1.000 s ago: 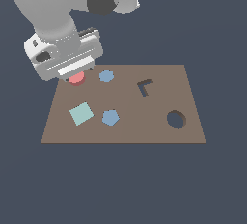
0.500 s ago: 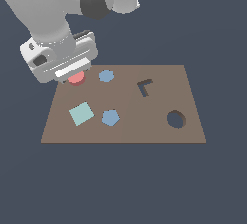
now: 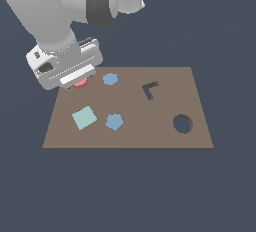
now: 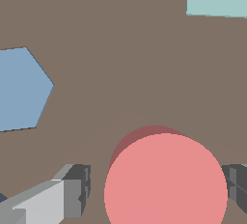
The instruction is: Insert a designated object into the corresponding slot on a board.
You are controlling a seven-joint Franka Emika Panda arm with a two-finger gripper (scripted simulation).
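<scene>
1. Dark blue-grey void all round; brown board [image 3: 165,138] lying flat in it.
2. Red disc [image 3: 80,83] near the board's far corner on the exterior view's left, beside a blue hexagon [image 3: 110,79].
3. Hand [image 4: 157,189] low over the disc, fingers [image 4: 75,189] spread on either side, only one clearly apart from its rim; released, grasping nothing.
4. Round hole [image 3: 182,124] well apart, toward the opposite near corner: a diagonal carry, judging by the layout.

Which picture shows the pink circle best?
The wrist view: the red disc fills much of the picture, sitting between the gripper fingers with a clear gap only on the left. In the exterior view only a sliver of it peeks from under the robot hand.
</scene>
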